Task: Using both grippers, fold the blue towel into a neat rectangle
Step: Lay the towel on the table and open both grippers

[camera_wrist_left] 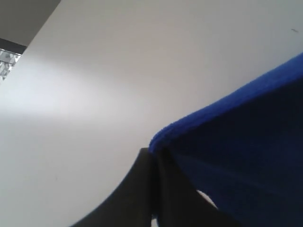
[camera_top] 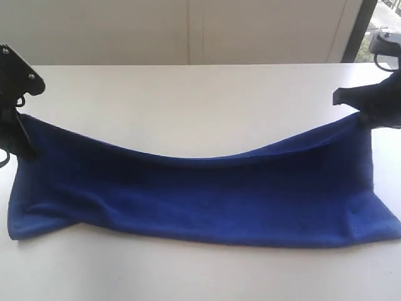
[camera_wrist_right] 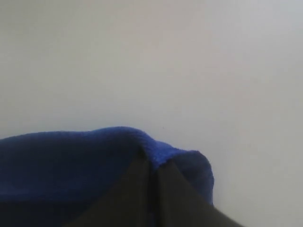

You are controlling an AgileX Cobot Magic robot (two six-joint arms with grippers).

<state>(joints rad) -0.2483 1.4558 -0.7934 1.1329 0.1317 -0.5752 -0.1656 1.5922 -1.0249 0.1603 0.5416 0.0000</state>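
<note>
The blue towel (camera_top: pixel 200 194) stretches across the white table, its far edge lifted and sagging in the middle, its near edge resting on the tabletop. At the far left corner my left gripper (camera_top: pixel 17 116) is shut on the towel; in the left wrist view the black jaws pinch the towel (camera_wrist_left: pixel 246 142) at the gripper (camera_wrist_left: pixel 154 153). My right gripper (camera_top: pixel 362 116) is shut on the far right corner. The right wrist view has the towel (camera_wrist_right: pixel 61 165) bunched over the closed gripper (camera_wrist_right: pixel 155 163).
The white table (camera_top: pixel 188 106) extends behind the towel to a pale wall. Its right back corner borders a dark window frame (camera_top: pixel 360 31). A narrow strip of table lies in front of the towel.
</note>
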